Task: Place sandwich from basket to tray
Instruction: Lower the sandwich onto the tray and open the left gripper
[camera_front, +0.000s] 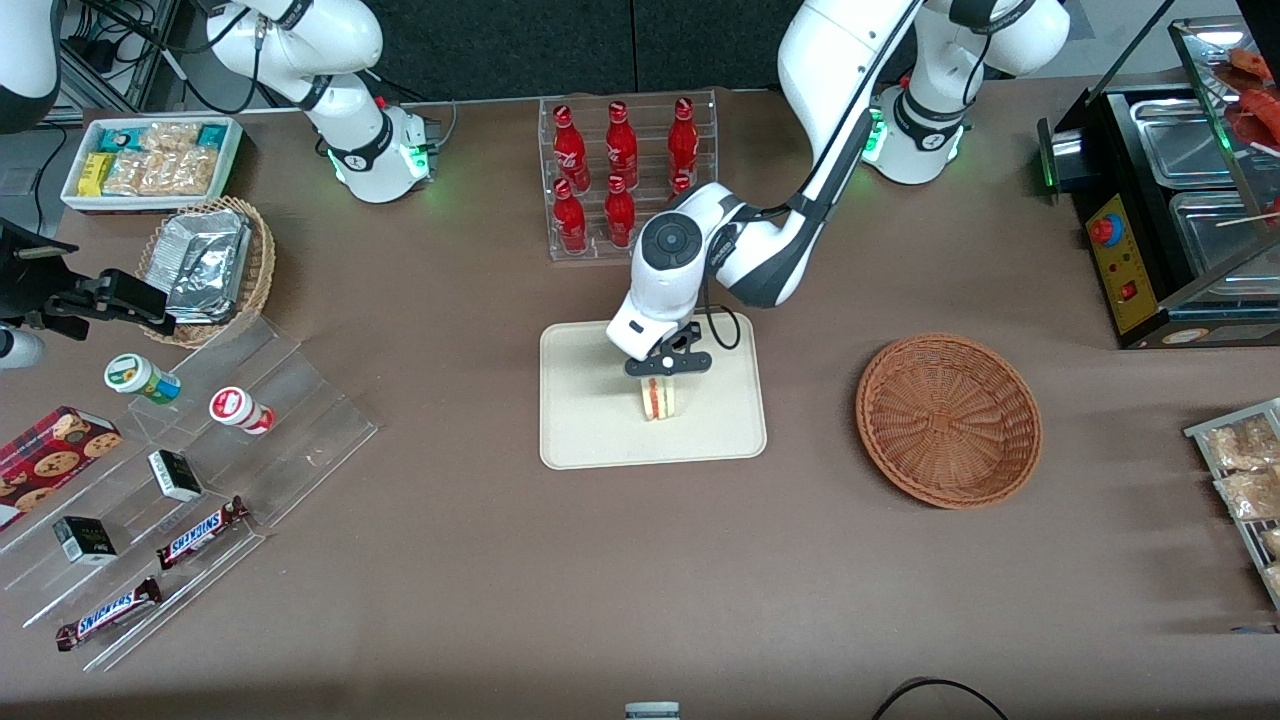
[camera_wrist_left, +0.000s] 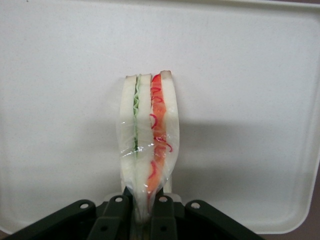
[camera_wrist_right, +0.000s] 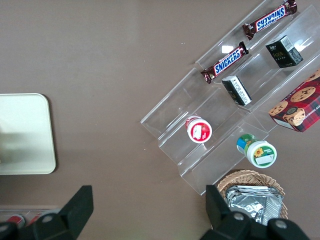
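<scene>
Matt black plastic on the gripper (camera_wrist_left: 145, 212), its fingers pinched onto the sandwich (camera_wrist_left: 147, 145) over the tray (camera_front: 590, 440). Glossy clear film wraps the sandwich, crinkled over smooth pale bread. The tray looks like smooth matt cream plastic. Beside the tray, toward the working arm's end, the basket (camera_front: 948, 420) shows rough reddish-brown woven wicker.

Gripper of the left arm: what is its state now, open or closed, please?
Gripper: closed on the sandwich, holding it upright over the tray.
</scene>
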